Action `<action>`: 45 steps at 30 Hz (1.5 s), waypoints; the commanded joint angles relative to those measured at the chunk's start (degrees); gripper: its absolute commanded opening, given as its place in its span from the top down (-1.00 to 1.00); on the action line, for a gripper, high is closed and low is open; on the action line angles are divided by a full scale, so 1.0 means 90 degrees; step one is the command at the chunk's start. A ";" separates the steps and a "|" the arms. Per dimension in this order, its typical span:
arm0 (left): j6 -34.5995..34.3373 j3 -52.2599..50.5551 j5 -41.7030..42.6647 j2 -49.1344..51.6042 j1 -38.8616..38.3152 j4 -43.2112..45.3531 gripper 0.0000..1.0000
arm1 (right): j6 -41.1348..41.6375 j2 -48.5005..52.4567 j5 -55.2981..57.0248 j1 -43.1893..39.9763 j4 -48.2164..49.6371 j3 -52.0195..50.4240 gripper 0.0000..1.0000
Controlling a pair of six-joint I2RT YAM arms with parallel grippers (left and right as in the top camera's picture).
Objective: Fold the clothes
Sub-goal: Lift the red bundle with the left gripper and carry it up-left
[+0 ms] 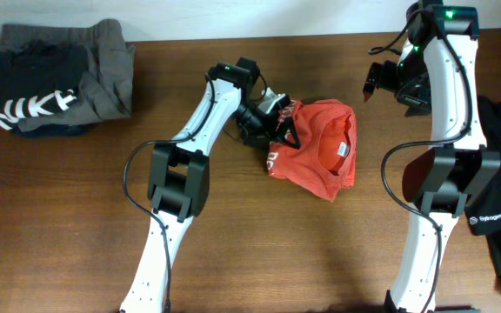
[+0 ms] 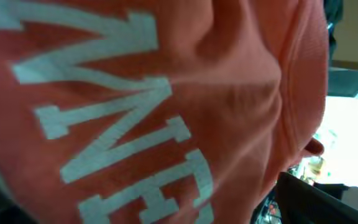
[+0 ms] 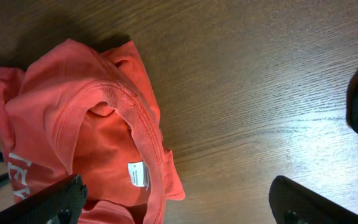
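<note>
Red-orange shirt [image 2: 229, 93] fabric with white lettering pressed close against the left wrist camera | left gripper [image 1: 281, 130] sat at the bunched shirt's left edge mid-table, its grip impossible to tell | right gripper [image 3: 179, 199] hung wide apart, empty, over the table [image 3: 260, 74] | grey pile [image 1: 50, 78] far left, black garment [image 1: 498, 217] far right.

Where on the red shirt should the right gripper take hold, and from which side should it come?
Grip the free right edge of the red shirt, beside the collar with the white label. Come from above on the right: the shirt lies bunched, the left gripper occupies its left edge, and the open right gripper hovers on that side.
</note>
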 commanded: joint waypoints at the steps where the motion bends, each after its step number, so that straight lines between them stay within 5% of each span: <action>1: -0.0053 0.0049 -0.1681 0.0075 0.0051 0.0408 -0.98 | 0.0002 -0.0063 -0.0029 0.0017 -0.0017 0.0058 -0.97; 10: -0.0039 0.0049 -0.1775 0.0102 0.0024 0.1071 -0.98 | 0.0002 -0.0063 -0.0029 0.0017 -0.0015 0.0058 -0.97; 18: 0.0831 0.0049 0.0032 0.0537 -0.0124 0.1035 -0.98 | 0.0002 -0.0063 -0.0029 0.0017 -0.0015 0.0058 -0.97; 22: 0.0901 0.0049 0.0121 0.0539 -0.0153 0.1020 -0.98 | 0.0002 -0.0063 -0.0029 0.0017 0.0000 0.0058 -0.97; 35: -0.0393 0.0049 -0.0265 0.0862 -0.0969 0.1574 -0.96 | -0.0328 -0.0061 0.0017 0.0017 0.0032 0.0058 -0.97; 36: -0.0393 0.0049 -0.0262 0.0862 -0.0969 0.1571 -0.89 | -0.0328 -0.0061 0.0017 0.0017 0.0032 0.0058 -0.97; 39: -0.0391 0.0049 -0.0265 0.0862 -0.0935 0.1576 0.17 | -0.0330 -0.0061 0.0017 0.0017 0.0027 0.0058 -0.97; 42: -0.0393 0.0049 -0.0265 0.0862 -0.0911 0.1661 0.96 | -0.0328 -0.0061 0.0015 0.0017 0.0022 0.0058 -0.97; 45: -0.0393 0.0049 -0.0262 0.0862 -0.0899 0.1787 1.00 | -0.0328 -0.0061 0.0017 0.0017 -0.0005 0.0058 -0.97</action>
